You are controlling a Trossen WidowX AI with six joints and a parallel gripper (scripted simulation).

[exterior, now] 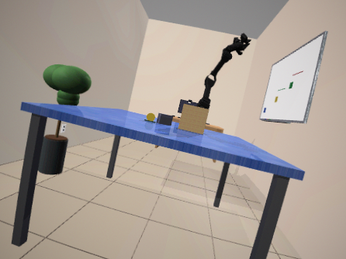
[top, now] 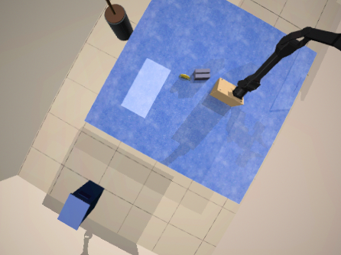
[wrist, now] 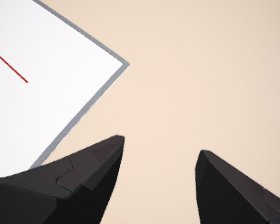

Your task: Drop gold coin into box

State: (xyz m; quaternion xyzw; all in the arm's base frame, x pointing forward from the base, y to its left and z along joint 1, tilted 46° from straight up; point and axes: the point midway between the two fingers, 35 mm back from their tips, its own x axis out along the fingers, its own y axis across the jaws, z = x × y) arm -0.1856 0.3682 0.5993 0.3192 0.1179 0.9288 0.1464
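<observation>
The gold coin [top: 184, 76] [exterior: 150, 116] stands on edge in its holder [exterior: 147, 120], which shows only as a thin dark-green strip. The closed grey box [top: 202, 77] [exterior: 165, 119] sits close beside the coin, on the side toward the arm's base; its slot shows as a dark line across the lid in the top view. My gripper [exterior: 245, 46] [wrist: 160, 152] is raised high above the table, far from coin and box. Its fingers stand partly open with nothing between them. It is outside the top view.
The arm stands on a wooden block [top: 225, 85] [exterior: 193, 118] next to the box, on the blue table [top: 172, 27] [exterior: 97, 115]. A pale rectangle [top: 145, 88] lies beyond the coin. A whiteboard [exterior: 287, 86] [wrist: 60, 85] hangs on the wall. A potted plant [top: 122, 28] [exterior: 52, 156] stands off the table.
</observation>
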